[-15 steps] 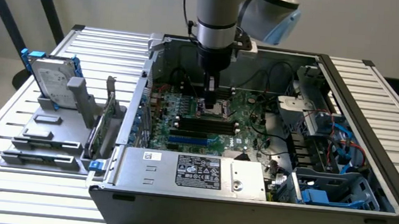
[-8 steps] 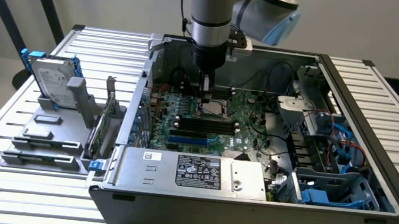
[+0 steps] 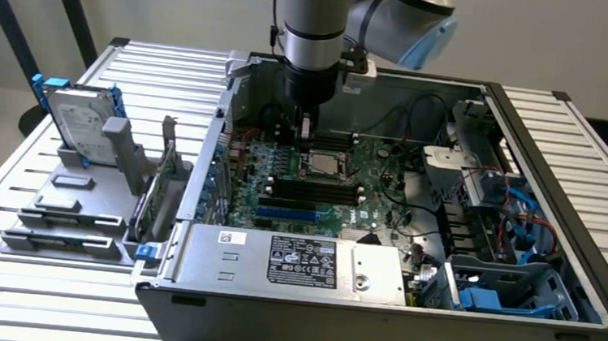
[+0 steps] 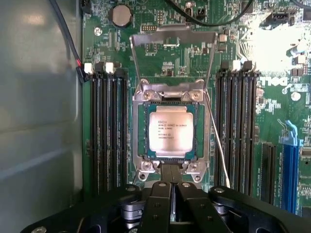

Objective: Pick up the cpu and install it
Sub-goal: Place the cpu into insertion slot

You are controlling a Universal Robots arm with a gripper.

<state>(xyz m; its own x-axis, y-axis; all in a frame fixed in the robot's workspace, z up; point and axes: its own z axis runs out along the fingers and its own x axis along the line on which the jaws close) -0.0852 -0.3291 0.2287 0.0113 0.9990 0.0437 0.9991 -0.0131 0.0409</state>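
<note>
The pincer (image 4: 171, 177) is hovering with its fingers clenched together on nothing, just beside one edge of the socket (image 4: 138, 131), probably because the cpu (image 4: 170, 130) is already lying seated there. The chip is sitting flat with its metal lid facing up and its edges running parallel to the memory slots (image 4: 109, 136) flanking it. Being square, it is showing no real long axis. The load plate (image 4: 172, 43) is standing open, leaving the chip unclamped, inside the case (image 3: 378, 335) resting on the tabletop (image 3: 3, 196).

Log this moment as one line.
cpu: lying in socket | retention plate: raised open | gripper: over socket edge, jaws shut, holding nothing
</note>
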